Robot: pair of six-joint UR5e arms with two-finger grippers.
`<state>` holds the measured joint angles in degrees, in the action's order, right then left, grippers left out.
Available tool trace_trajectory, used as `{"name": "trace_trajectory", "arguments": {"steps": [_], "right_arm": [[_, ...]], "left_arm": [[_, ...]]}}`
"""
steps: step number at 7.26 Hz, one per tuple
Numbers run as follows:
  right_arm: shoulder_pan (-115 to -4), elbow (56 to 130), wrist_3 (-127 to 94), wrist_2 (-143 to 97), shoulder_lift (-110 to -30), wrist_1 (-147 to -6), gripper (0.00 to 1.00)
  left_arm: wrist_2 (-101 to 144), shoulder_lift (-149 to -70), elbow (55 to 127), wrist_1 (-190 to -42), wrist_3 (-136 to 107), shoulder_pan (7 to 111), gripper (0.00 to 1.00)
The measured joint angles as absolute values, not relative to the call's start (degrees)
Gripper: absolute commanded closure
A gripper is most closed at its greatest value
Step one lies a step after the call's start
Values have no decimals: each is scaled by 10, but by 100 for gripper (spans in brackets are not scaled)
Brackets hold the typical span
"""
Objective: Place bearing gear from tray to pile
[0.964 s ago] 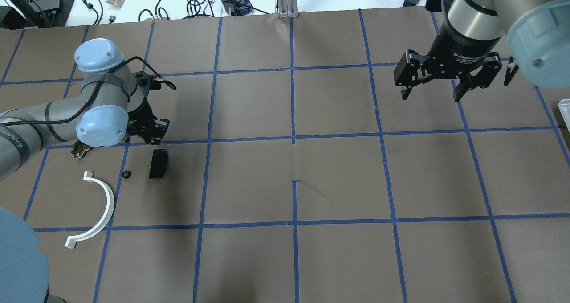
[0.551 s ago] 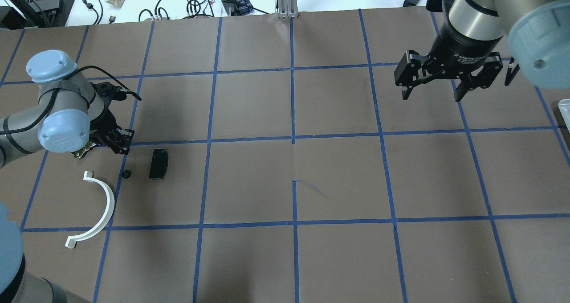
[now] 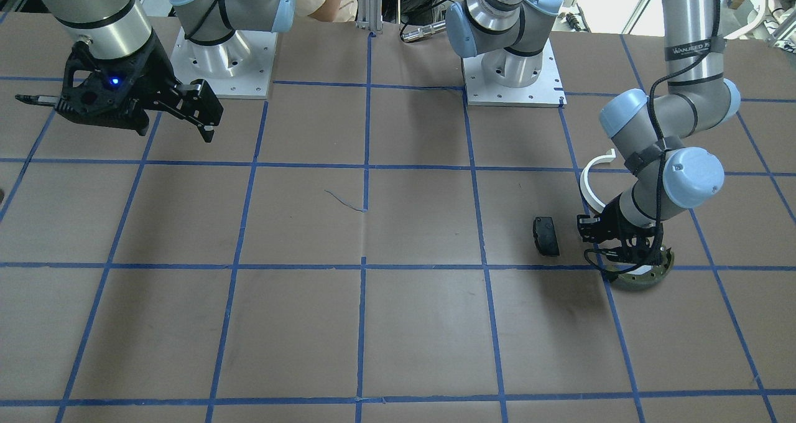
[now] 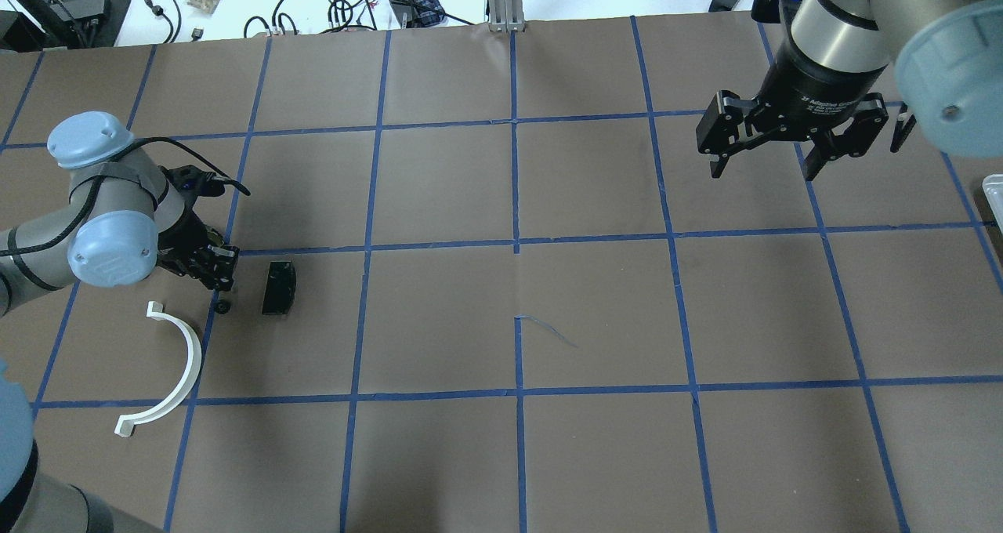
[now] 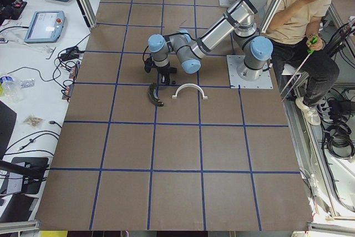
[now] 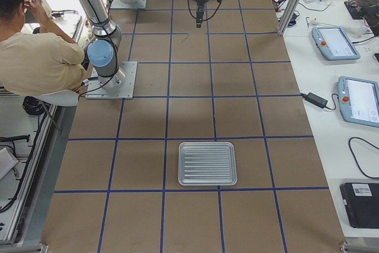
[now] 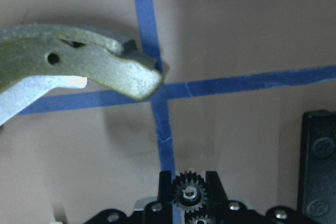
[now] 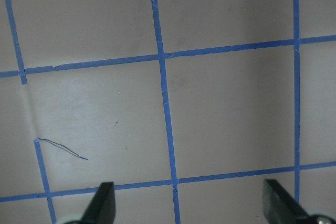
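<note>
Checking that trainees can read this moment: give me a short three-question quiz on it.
1. True or false: the tray holds parts.
2. Which gripper is at the gear?
3. The right gripper is: A open and empty; B shut; C out of view.
Key: 1 false; 2 the left gripper; 3 A.

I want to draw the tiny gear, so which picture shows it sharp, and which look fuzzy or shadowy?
Left wrist view: the small black toothed gear is sharp; the olive-green curved brake shoe is soft, with a washed-out white patch. Overhead view: the gear is a tiny dark speck; soft shadows lie on the brown table.
</note>
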<state>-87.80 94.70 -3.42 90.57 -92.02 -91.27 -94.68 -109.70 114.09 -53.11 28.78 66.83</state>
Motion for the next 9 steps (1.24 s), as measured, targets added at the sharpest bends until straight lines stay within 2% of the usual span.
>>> {"name": "trace_trajectory", "arguments": {"steps": [5,7,9], "right_arm": [[-878,947,-31,907,-921,-912,0],[-878,947,-29,907,-920,-913,0],[-878,947,-30,906,-920,-913,0]], "left_arm": [[-923,-1067,1125,-529,268,700,0],[-923,-1032,1071,-597,192,783,0],[-920,-1002,972,-713,109,866,0]]}}
